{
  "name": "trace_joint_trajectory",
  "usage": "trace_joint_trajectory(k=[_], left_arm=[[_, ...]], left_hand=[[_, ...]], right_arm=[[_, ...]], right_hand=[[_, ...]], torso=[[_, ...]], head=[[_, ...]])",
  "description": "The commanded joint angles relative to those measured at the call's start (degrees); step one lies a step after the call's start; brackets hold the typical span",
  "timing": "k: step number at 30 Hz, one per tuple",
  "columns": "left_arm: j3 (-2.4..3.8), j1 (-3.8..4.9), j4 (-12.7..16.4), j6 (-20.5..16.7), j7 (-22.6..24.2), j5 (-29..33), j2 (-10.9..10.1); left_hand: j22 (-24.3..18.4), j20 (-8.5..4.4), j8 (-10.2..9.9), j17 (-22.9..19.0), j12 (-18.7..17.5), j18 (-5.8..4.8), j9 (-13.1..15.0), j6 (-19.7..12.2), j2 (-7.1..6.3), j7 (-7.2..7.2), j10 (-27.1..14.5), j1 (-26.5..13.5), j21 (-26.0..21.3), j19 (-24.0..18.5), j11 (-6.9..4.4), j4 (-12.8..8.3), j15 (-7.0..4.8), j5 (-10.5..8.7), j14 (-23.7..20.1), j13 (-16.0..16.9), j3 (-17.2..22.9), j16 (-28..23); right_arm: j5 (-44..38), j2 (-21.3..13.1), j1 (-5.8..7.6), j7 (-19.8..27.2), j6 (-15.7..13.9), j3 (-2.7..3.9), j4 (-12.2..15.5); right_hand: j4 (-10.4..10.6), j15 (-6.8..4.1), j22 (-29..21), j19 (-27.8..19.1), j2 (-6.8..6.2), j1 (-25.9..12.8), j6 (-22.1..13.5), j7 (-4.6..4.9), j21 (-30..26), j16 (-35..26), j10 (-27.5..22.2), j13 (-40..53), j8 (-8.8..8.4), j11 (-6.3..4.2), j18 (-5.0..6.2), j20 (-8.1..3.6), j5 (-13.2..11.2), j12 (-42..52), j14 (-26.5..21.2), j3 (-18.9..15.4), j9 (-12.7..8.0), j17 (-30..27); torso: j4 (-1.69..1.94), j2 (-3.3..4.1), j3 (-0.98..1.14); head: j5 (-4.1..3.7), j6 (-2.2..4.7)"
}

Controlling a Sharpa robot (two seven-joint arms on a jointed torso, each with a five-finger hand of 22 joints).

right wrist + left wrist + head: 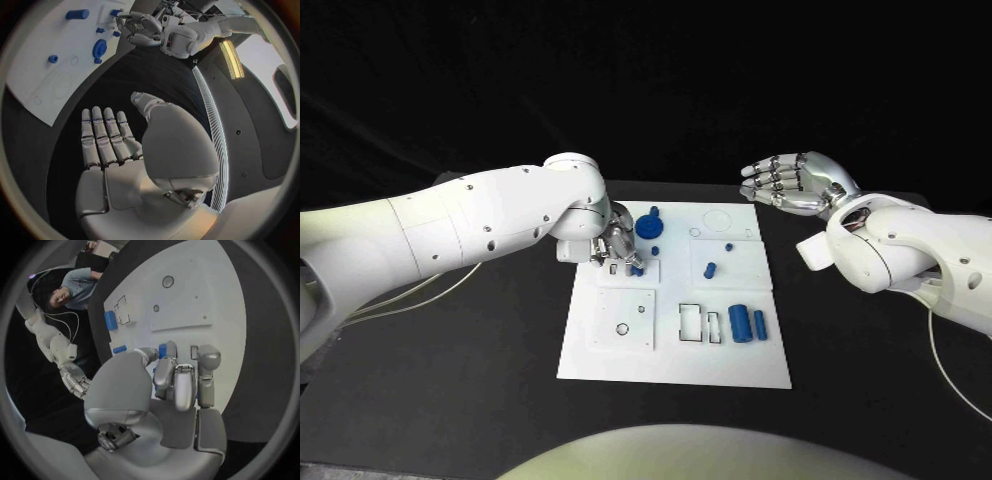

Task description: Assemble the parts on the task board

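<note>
Left hand: the left hand [615,245] reaches over the left edge of the task board [678,350], fingers pointing down. In the left wrist view its fingers [181,385] curl in around a small blue part [166,351], which shows between the fingertips; the head view shows the same part [636,268] just beneath the hand, low over the board. The part appears to be pinched.

Right hand: the right hand [793,183] hovers above the table [473,340], beyond the board's far right corner and well apart from it. Its fingers [103,135] lie stretched out side by side, thumb set off; it holds nothing.

Task board: a white plate in the middle of the black table.

Parts on the board: a round blue disc [651,229] with a short peg [655,211] just beyond it near the far left; a small peg [710,268] at the centre; two upright-lying cylinders [740,324] side by side at the near right.
</note>
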Motion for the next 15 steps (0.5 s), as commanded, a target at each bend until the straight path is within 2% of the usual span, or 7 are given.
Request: trace_joint_trajectory(k=[1,4,15], left_arm=[[0.02,0.03,0.08,-0.04,0.11,1.34,-0.02],[0.01,0.03,0.13,-0.57,0.22,1.8,-0.08],[0.0,0.02,0.57,-3.97,0.99,3.29,-0.57]], left_hand=[[0.34,0.3,0.7,8.09,-0.11,-0.96,0.47,-0.67,0.01,-0.09,0.03,-1.77,-0.28,0.22,0.29,-6.37,0.17,0.73,4.19,0.17,7.06,0.42],[0.76,0.28,1.31,8.25,-0.05,-0.98,0.8,-0.71,-0.24,-0.05,0.14,-2.74,-0.11,0.34,0.28,-8.6,0.16,1.09,4.24,0.23,9.5,0.48],[1.95,0.1,2.99,8.86,0.29,-1.06,1.61,0.32,-0.45,-0.32,0.6,-4.11,0.61,0.75,0.09,-12.61,-0.03,2.17,4.43,0.53,12.91,0.73]], right_arm=[[-0.03,0.07,-0.07,-0.08,1.27,-0.02,-0.04],[0.0,0.09,-0.1,-0.13,1.37,-0.03,-0.07],[0.1,0.18,-0.19,-0.21,1.61,-0.07,-0.18]], right_hand=[[-0.19,0.2,-0.05,-0.31,0.15,-0.58,0.46,5.41,-0.25,-0.26,0.34,-0.09,0.38,0.04,-0.27,0.0,0.29,0.16,-0.08,0.07,-0.08,-0.08],[-0.15,0.2,-0.1,-0.35,0.16,-0.65,0.48,5.41,-0.25,-0.28,0.36,-0.1,0.4,0.03,-0.27,0.0,0.29,0.18,-0.08,0.05,-0.08,-0.1],[-0.05,0.2,-0.24,-0.45,0.21,-0.88,0.53,5.39,-0.26,-0.33,0.42,-0.14,0.46,0.03,-0.27,0.0,0.29,0.22,-0.1,0.0,-0.1,-0.17]], torso=[[-0.02,0.0,0.0],[-0.01,0.01,0.01],[-0.04,0.01,0.04]], head=[[0.05,-0.04],[0.08,-0.04],[0.19,-0.03]])
